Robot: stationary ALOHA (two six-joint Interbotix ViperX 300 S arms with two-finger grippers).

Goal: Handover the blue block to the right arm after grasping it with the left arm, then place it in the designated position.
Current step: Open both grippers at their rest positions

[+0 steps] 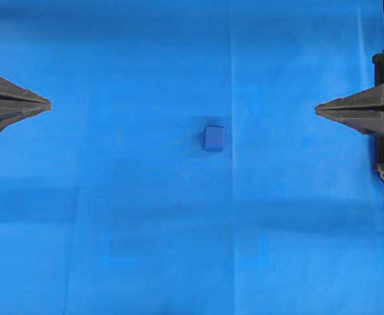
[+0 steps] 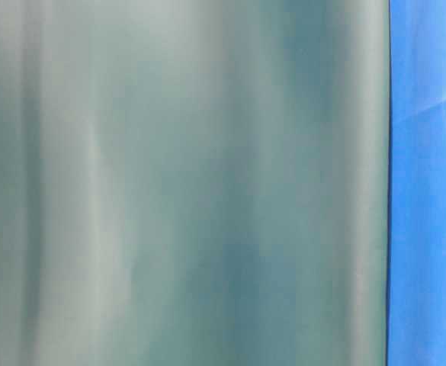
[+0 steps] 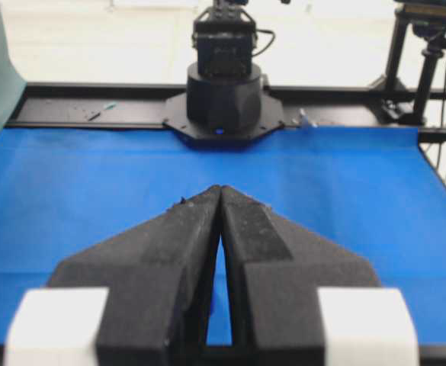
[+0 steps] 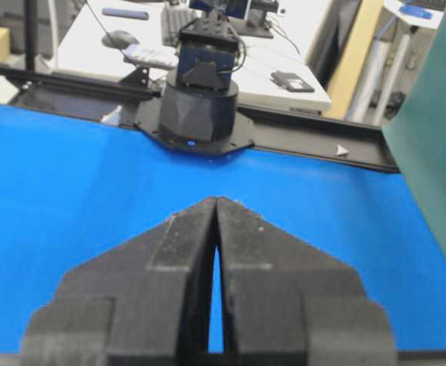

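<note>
Blue block (image 1: pixel 214 138): one, centre of the overhead frame, slightly right of middle.

Grippers: two. Left gripper (image 1: pixel 47 104), one, at the left edge of the overhead frame; right gripper (image 1: pixel 318 109), one, at the right edge.

Fingers: four in all, two per gripper, each pair pressed together at the tips.

White end brackets (image 3: pixel 58 325): two, lower corners of the left wrist frame.

Blue cloth (image 1: pixel 178 249): one.

Grey-green panel (image 2: pixel 177 183): one.
</note>
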